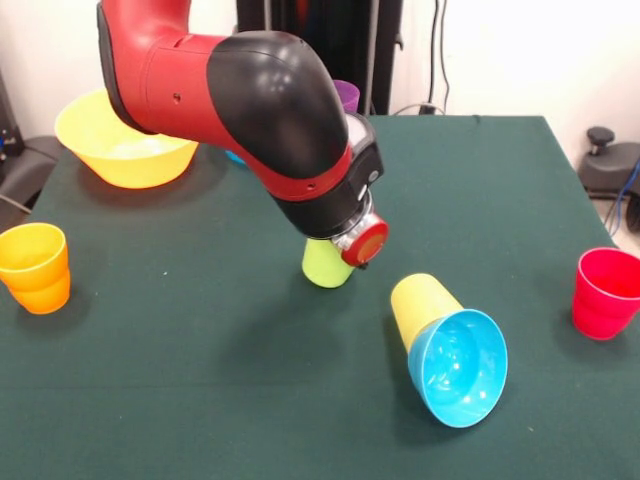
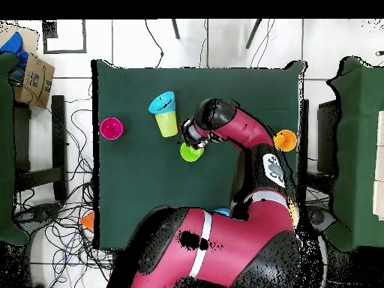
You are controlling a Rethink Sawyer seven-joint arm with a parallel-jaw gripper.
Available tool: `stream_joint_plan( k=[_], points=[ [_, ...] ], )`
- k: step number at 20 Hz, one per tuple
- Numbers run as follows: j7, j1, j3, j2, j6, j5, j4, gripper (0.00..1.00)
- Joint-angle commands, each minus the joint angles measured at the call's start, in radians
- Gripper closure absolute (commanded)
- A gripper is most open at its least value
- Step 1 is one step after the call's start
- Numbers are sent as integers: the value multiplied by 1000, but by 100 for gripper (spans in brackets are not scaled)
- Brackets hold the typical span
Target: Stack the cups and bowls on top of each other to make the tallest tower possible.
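Observation:
A lime green cup [image 1: 323,266] stands on the green table [image 1: 200,340], right under the arm's wrist [image 1: 350,225]. In the overhead view the gripper [image 2: 194,142] sits at the lime cup [image 2: 191,153]; the arm hides whether it is open or shut. A yellow cup [image 1: 418,303] lies on its side with a small blue bowl [image 1: 460,368] seated in its mouth; the pair also shows in the overhead view [image 2: 164,112]. An orange cup [image 1: 35,267] stands at the left and a red cup [image 1: 605,292] at the right. A large yellow-orange bowl [image 1: 120,145] sits at the back left.
A purple cup [image 1: 348,96] peeks out behind the arm at the back. A bit of another blue piece [image 1: 236,158] shows under the arm. The big red and black arm covers much of the table's middle. Cables lie on the floor around the table [image 2: 45,225].

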Motion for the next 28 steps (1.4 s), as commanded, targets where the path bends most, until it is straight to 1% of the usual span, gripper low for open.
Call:
stream_joint_plan(
  k=[1,2,3,6,7,9,11,12,15,19,23,28],
  points=[
    [138,17,10,5,13,-12,-26,100],
    [131,19,3,2,9,-20,-28,100],
    [121,18,-2,0,2,-24,-23,0],
    [112,22,-9,-23,-29,-30,9,0],
    [113,25,-15,-17,-26,-32,-3,0],
    [122,24,-20,-3,18,-27,-30,0],
    [128,24,-23,7,35,-19,-45,0],
    [125,24,-25,7,37,-18,-46,0],
    [122,25,-28,39,30,-17,-79,0],
    [123,32,-28,42,17,-10,-73,0],
    [125,38,-25,11,-3,-1,-42,0],
    [120,58,-49,-82,-31,-8,17,0]
  ],
)
